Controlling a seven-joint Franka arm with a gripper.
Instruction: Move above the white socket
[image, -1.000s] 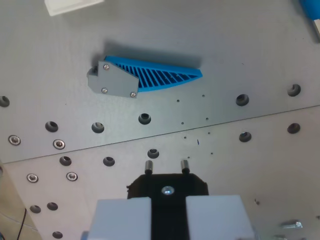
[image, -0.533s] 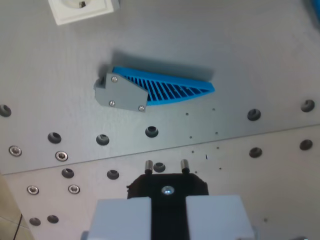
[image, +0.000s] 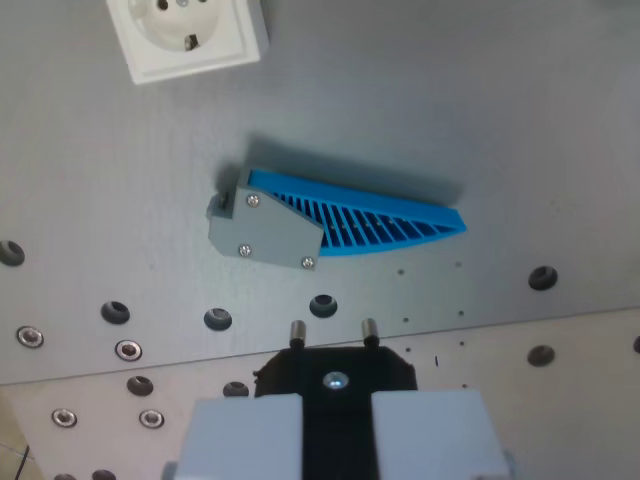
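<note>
Wrist view: gripper (image: 331, 332) holding a black plug, approach under way — white socket (image: 188, 37) lies well ahead, toward the view's left, beyond the blue ribbed wedge (image: 340, 218); next move, judged: travel forward-left until centred overhead

Black plug between grey finger blocks, two metal pins
</note>
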